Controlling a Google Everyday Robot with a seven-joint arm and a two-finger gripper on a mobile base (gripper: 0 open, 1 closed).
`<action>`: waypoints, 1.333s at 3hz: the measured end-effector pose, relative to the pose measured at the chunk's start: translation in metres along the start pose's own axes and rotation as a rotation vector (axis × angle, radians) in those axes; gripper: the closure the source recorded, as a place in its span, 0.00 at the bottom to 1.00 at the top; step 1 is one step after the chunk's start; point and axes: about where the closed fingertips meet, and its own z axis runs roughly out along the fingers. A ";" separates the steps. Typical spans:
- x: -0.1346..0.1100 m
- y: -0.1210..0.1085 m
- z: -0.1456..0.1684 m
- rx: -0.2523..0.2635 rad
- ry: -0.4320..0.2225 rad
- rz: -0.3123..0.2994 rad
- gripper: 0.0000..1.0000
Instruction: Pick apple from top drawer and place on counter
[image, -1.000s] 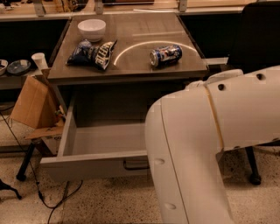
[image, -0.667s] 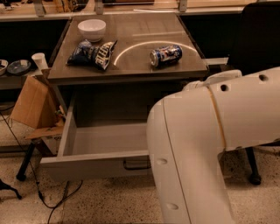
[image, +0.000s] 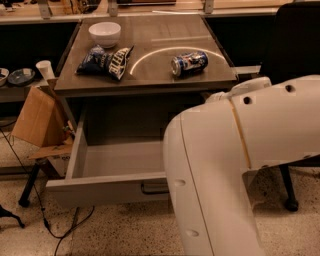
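Observation:
The top drawer (image: 107, 187) stands pulled open below the counter (image: 165, 65), its dark handle partly behind my arm. The part of the drawer floor that shows is bare. The apple is hidden or out of view. My white arm (image: 225, 165) fills the right foreground and covers the drawer's right side. The gripper is not in view.
On the counter lie a white bowl (image: 105, 34), a dark blue chip bag (image: 106, 61) and a blue soda can (image: 189, 63) on its side. A cardboard box (image: 35, 117) leans at the left. A black chair (image: 295, 45) stands at the right. Cables lie on the floor.
My arm has shifted slightly to the left in the view. The drawer and the things on the counter have not moved.

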 end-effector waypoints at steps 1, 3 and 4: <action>0.005 -0.002 0.002 0.000 0.062 -0.047 0.00; 0.020 -0.002 0.000 -0.007 0.184 -0.128 0.00; 0.026 -0.001 0.003 -0.030 0.211 -0.138 0.00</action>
